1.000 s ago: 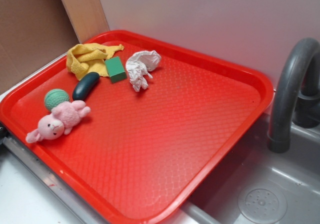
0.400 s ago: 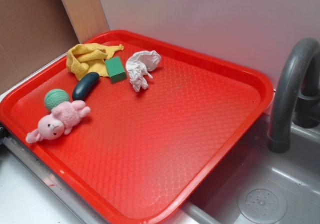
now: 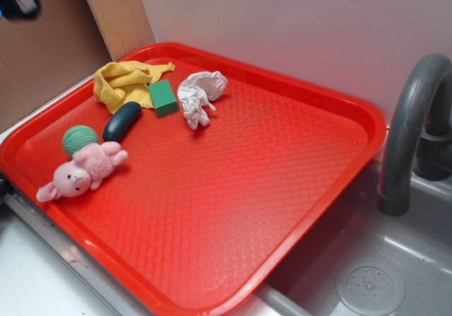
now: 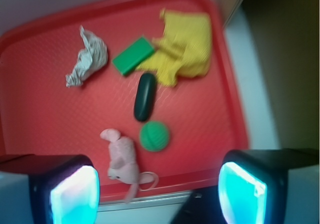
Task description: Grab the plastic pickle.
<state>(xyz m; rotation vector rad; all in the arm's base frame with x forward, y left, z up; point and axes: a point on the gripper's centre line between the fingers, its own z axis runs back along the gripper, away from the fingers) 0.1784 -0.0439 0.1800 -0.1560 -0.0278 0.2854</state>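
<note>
Five things crowd the pickle (image 4: 145,96), mid-frame in the wrist view: cloth (image 4: 184,46), block (image 4: 133,55), ball (image 4: 154,136), bunny (image 4: 124,163), rag (image 4: 88,57). Gripper (image 4: 159,191) spread wide, seemingly high above; a skewed descent could snag cloth or nudge the ball.

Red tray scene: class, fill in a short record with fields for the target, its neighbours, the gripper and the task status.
target: plastic pickle, dark green, lying flat on the red tray
neighbours: green block and yellow cloth behind it; knitted ball and pink bunny in front
also on tray: crumpled white paper
gripper: gripper open, high above the tray
status: pickle not yet grasped
</note>
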